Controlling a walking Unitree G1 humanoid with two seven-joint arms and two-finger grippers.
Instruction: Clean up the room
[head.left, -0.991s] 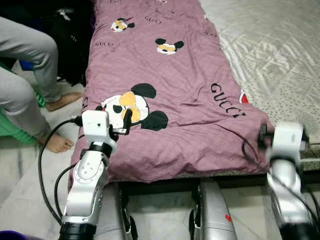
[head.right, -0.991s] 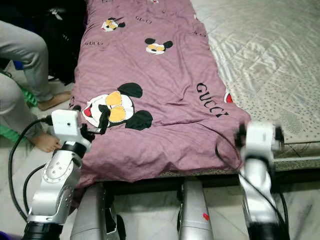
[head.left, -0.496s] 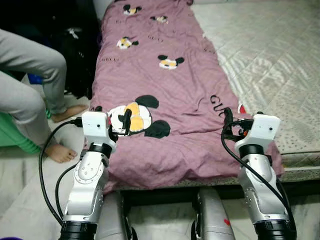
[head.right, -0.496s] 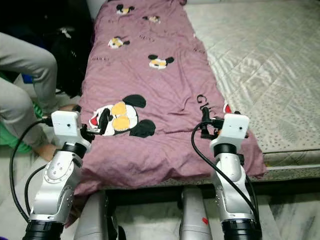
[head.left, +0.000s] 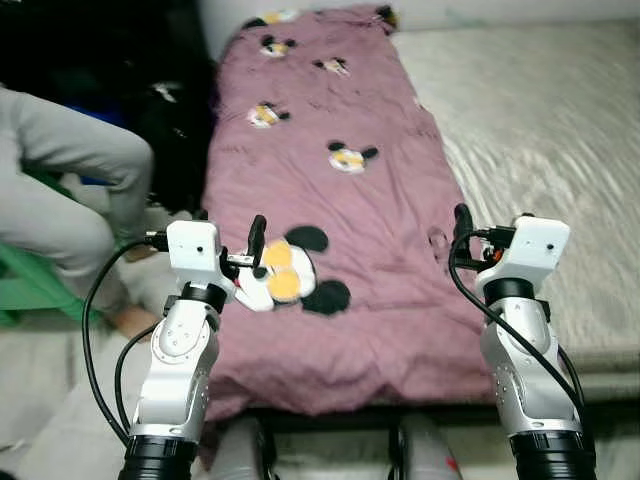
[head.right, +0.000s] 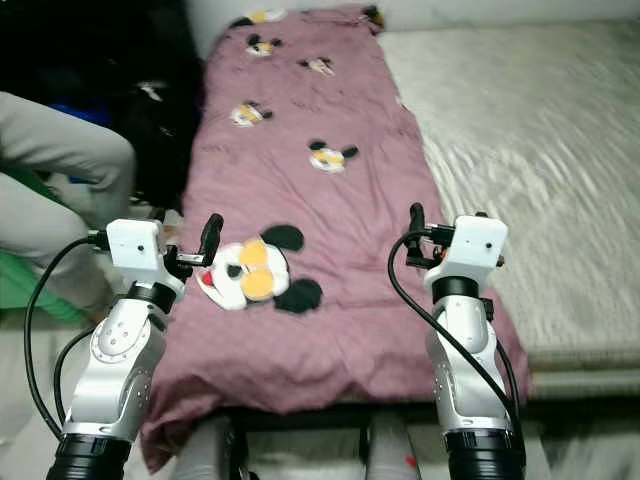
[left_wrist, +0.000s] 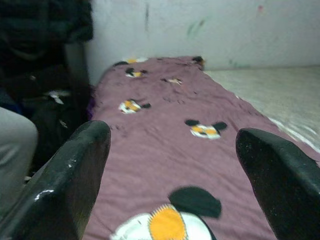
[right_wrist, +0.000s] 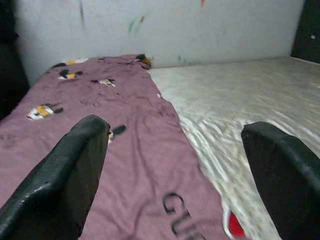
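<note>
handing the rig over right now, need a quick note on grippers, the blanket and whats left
Left gripper: open, holding nothing, raised over the near left part of the purple blanket.
Right gripper: open, holding nothing, raised over the blanket's right edge.
The blanket lies spread along the left side of the mattress, its near end hanging over the foot.
A person's legs are close on the left.
Done: nothing gripped yet. Left: probably take the blanket's near end and fold it.
</note>
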